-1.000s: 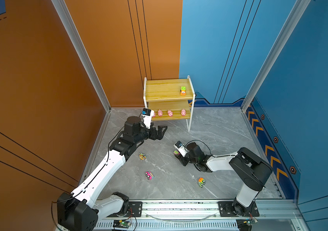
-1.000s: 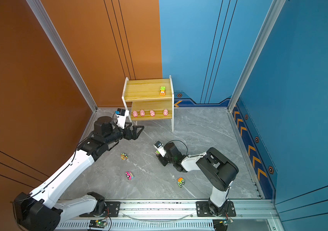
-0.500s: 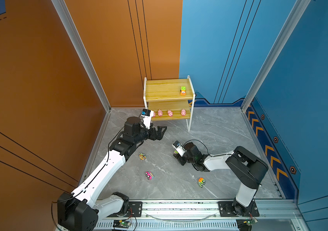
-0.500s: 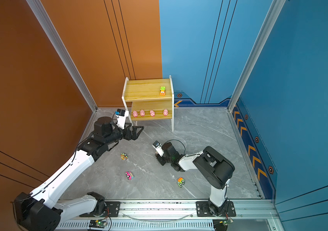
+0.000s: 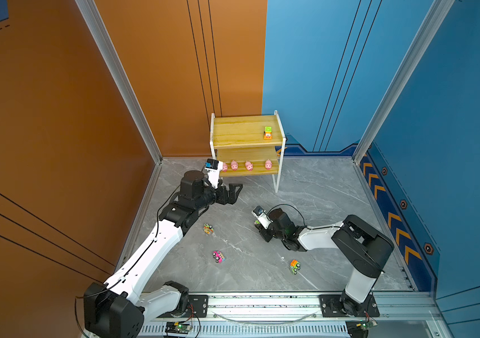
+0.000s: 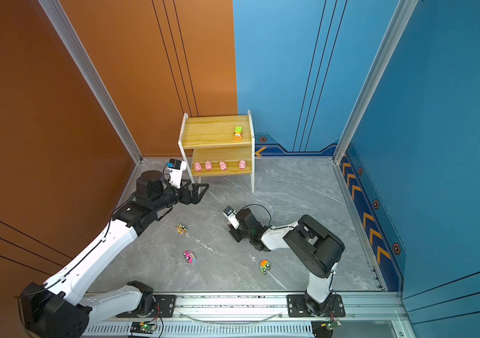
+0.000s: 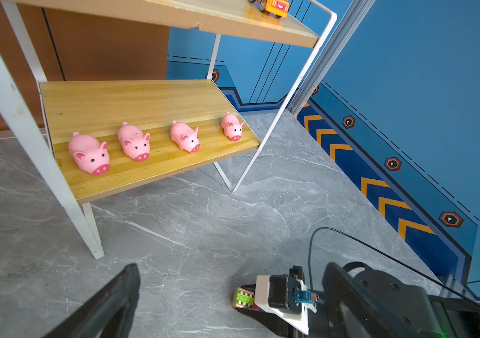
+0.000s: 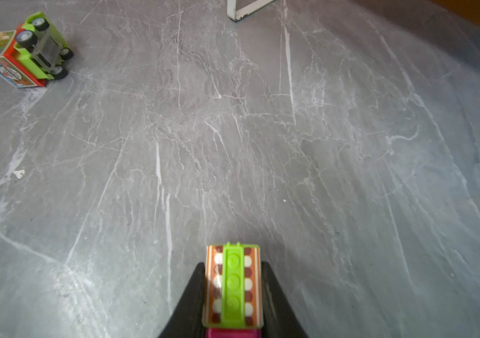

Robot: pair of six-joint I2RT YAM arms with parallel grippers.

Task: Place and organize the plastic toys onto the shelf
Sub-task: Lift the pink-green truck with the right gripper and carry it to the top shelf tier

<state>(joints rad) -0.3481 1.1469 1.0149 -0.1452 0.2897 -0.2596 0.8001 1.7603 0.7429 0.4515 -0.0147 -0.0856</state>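
Right arm [image 5: 320, 238] is down low near the middle of the table [image 5: 329, 190], and the right jaws are clamped on a little car [image 8: 232, 288]. It has a green studded roof and a pink body under it, with a black finger [image 8: 189, 307] pressed to each side in the right wrist view. The left wrist view catches that same car [image 7: 244, 298] poking out of those jaws, right down by the grey marble; whether it's clear of the surface, can't tell. Over on the other side, the left arm [image 5: 156, 243] stretches toward the shelf [image 5: 241, 131], left jaws spread wide with nothing between them, hanging in front of the shelf near its left end and apart from it. Now the shelf itself: four pigs [image 7: 135, 142] lined up along the front of the lower board, snouts facing out, the rightmost one set a bit apart from the other three. Up top, a green-and-orange truck [image 5: 268, 133] sits alone near the right end of the upper board, and both top views show it there [image 6: 237, 132]. Three more wait on the table. A tipped car [image 5: 208, 228] lies to the left of the right jaws, and it's on its side with wheels showing in the right wrist view [image 8: 25, 49]. A pink car [image 5: 218, 256] sits nearer the arms' bases. An orange car [image 5: 294, 266] with green on it lies in front of the right arm. All three are well apart from each other and from both sets of jaws.
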